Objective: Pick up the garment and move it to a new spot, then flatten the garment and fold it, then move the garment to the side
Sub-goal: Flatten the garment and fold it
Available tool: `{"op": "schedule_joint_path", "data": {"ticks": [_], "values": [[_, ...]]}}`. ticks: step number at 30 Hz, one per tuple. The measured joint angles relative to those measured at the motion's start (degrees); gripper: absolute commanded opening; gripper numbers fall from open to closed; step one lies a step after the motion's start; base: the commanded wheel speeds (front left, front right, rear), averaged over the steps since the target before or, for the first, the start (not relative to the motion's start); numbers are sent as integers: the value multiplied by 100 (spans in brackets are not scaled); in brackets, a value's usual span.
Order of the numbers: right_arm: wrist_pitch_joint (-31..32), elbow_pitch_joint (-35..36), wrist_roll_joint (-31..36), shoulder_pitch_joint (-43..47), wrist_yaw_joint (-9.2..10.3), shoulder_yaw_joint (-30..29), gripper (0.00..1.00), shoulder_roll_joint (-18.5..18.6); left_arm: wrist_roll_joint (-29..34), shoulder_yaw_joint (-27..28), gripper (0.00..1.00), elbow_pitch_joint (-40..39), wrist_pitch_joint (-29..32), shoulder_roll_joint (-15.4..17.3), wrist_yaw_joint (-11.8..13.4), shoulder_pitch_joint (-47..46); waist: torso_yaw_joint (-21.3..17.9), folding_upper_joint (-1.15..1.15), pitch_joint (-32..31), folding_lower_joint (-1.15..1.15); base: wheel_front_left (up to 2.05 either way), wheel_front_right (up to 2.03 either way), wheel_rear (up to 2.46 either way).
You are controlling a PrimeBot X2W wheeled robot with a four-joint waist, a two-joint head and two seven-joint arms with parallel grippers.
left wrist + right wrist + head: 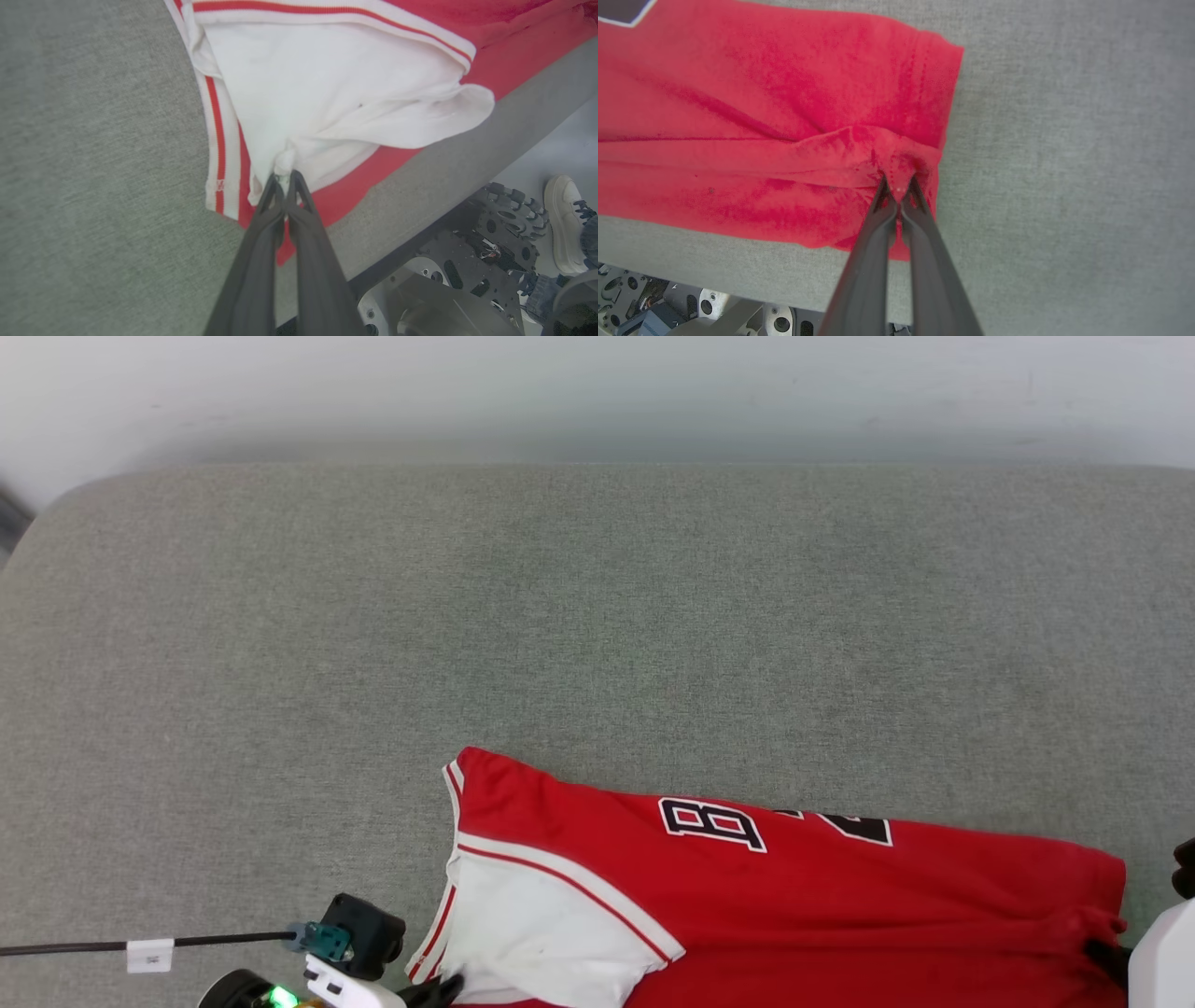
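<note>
Progress looks partial to us. The garment (794, 896) lies sideways along the near edge of the desk (597, 616), with its white sleeve toward the robot's left and its red hem toward the robot's right. Most of the grey top beyond it is bare. In the wrist views its near border sits just short of the desk's edge and does not hang over.

The left end effector (284, 179) is pressed together on a gathered bit of the white sleeve cloth. The right end effector (899, 186) is likewise pinched on a puckered corner of red fabric near the hem. Both grips pull small ridges into the cloth.

The black lettering runs into the far border and is cut off there. We read that as the shirt being doubled along that line (the layer beneath is hidden, so we cannot be sure).

We judge that the pick-up is in hand and that a lengthwise fold may be in place. The cloth is creased rather than flat, the sleeve lies loose, and no compact folded packet shows. Smoothing, the rest of the folding and the final shift to the side look like what is left.
</note>
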State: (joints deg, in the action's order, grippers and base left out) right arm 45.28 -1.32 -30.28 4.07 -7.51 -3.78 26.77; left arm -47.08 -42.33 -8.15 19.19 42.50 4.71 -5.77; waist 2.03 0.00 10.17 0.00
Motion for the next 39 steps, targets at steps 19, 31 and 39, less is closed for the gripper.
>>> {"op": "schedule_joint_path", "data": {"ticks": [19, 31, 39], "values": [[-481, -77, -690, -201, 1, -19, 100, 160, 464, 145, 100, 425, -980, -312, 226, -115, -93, 0, -357, 1, 0, 0, 0], [35, 866, -424, 18, 1, -1481, 100, -900, 806, 1155, 100, 344, -3295, -999, 814, -32, -54, 0, -505, 1, 0, 0, 0], [79, 665, 76, 57, 1, -2086, 100, -1745, 2025, 2312, 100, -152, -3418, -1639, 753, 101, 56, 0, -319, 1, 0, 0, 0]]}}
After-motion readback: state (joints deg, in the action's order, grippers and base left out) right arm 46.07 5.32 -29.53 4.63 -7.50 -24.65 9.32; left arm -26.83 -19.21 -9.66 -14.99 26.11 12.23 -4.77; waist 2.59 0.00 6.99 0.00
